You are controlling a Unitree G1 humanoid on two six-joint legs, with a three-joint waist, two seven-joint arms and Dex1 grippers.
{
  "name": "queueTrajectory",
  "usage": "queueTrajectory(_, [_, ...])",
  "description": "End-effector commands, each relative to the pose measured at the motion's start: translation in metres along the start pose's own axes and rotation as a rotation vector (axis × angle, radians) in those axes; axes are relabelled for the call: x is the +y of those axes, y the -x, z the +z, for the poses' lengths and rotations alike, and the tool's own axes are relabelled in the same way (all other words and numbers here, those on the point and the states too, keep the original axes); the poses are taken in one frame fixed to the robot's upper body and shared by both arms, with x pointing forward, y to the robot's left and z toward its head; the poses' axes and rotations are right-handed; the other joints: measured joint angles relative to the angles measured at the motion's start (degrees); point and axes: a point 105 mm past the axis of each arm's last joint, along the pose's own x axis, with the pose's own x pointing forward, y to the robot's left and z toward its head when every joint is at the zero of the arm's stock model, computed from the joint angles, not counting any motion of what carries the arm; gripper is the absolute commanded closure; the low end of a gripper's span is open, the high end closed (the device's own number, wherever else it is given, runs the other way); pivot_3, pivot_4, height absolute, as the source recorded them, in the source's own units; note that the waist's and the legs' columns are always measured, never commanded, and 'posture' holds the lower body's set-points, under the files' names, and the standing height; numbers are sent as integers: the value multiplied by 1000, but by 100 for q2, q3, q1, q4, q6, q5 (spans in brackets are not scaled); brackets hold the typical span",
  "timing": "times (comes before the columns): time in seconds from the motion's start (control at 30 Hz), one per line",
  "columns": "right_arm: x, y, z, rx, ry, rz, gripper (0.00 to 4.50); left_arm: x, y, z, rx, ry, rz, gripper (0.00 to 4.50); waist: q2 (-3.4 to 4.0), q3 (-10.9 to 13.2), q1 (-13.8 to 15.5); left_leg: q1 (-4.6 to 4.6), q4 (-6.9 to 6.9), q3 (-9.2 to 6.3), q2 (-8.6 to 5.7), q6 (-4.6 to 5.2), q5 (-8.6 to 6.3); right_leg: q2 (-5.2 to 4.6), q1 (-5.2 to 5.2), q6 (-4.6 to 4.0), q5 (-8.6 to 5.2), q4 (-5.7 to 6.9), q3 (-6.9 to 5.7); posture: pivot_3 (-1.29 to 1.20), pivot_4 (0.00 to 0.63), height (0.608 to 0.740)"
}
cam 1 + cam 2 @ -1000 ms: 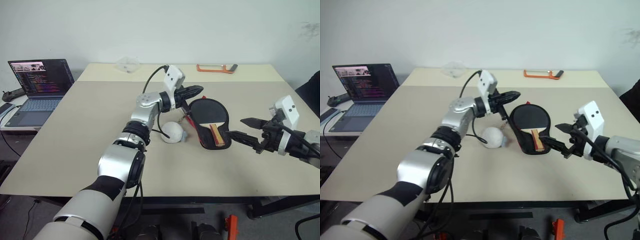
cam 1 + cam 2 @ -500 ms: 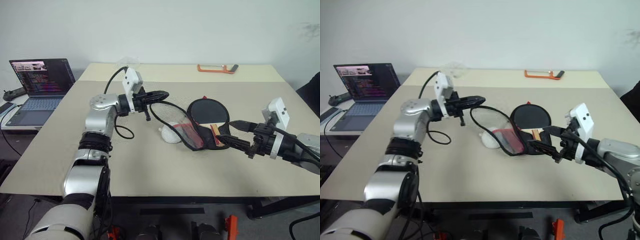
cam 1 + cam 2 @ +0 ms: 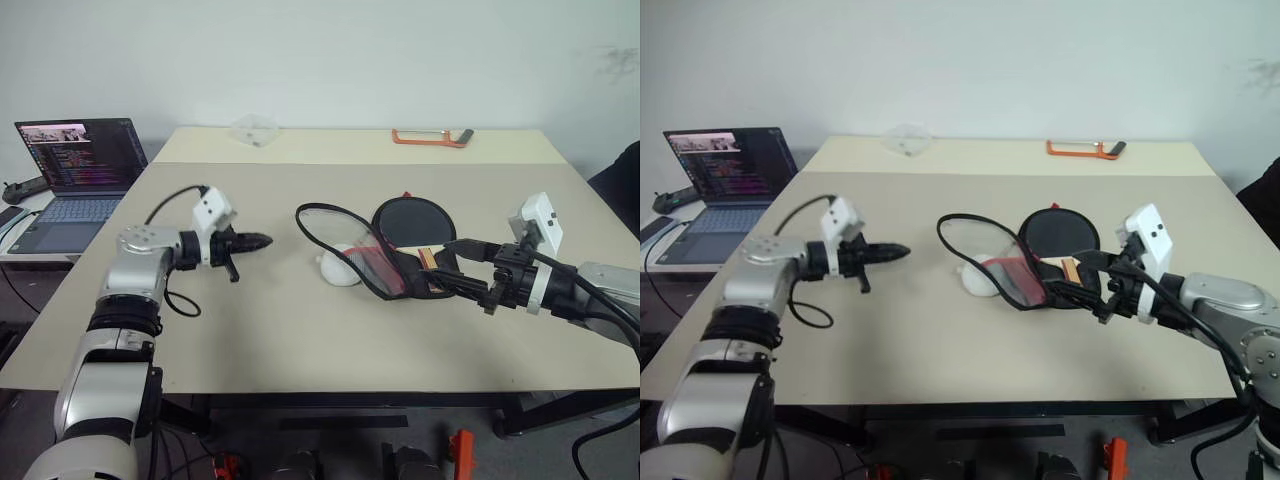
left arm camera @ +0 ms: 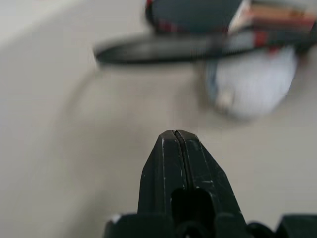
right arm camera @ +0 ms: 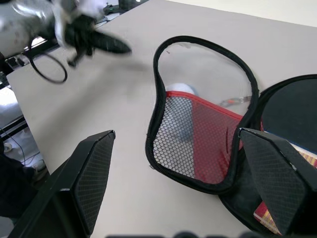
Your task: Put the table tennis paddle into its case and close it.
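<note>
The paddle (image 3: 413,228) already lies inside the case (image 3: 385,255) near the middle of the tabletop (image 3: 300,340), its wooden handle showing at the near end, so the first half looks done. What remains is the closing: the mesh-and-red flap stands folded open to the left, propped over a white ball (image 3: 338,267). The left gripper (image 3: 262,240) hovers well apart from the case, pinched shut on nothing. The right gripper (image 3: 448,266) sits spread wide, empty, just beside the handle end.
</note>
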Motion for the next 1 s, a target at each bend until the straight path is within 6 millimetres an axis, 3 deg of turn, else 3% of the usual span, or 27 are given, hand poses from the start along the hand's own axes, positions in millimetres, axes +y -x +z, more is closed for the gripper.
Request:
queueTrajectory(0.03, [9, -1, 10, -29, 43, 51, 108, -3, -14, 18, -43, -63, -11, 4488, -1, -1, 32, 0, 1, 0, -1, 0, 0, -1, 0, 0, 0, 1, -1, 0, 150, 740])
queueTrajectory(0.17, [8, -3, 13, -36, 52, 51, 108, -10, -44, 37, -121, -62, -7, 4488, -4, -2, 44, -3, 5, -1, -2, 0, 0, -4, 2, 1, 1, 0, -4, 0, 150, 740])
queueTrajectory(0.4, [5, -4, 14, -41, 53, 32, 108, -22, -82, 50, -161, -36, -27, 4488, -6, -2, -12, 0, 6, 9, -2, 0, 0, -2, -1, 2, 1, 4, 4, 0, 150, 740])
queueTrajectory(0.63, [-3, 5, 16, -42, 60, -12, 108, -52, -122, 126, -332, -57, -137, 4488, -14, 3, 54, -6, 12, 6, -5, 2, 0, -4, 0, 4, 2, 7, -2, 0, 150, 740])
queueTrajectory(0.77, [-10, 19, 19, -36, 52, -53, 108, -82, -143, 173, -420, -78, -221, 4488, -14, 3, 62, -10, 16, 10, -8, 6, -2, -8, 1, 7, 4, -1, -1, 0, 150, 740])
queueTrajectory(0.9, [-15, 33, 17, -23, 59, -119, 108, -116, -161, 199, -451, -119, -297, 4488, -14, 3, 50, -9, 10, 17, -6, 11, -5, -8, 3, 8, 4, -10, 1, 0, 150, 740])
queueTrajectory(1.0, [-16, 38, 16, -24, 59, -155, 108, -123, -167, 202, -453, -120, -303, 4488, -13, 2, -7, -1, 4, 34, -2, 14, -7, -6, 2, 8, 4, -6, 17, 0, 150, 740])
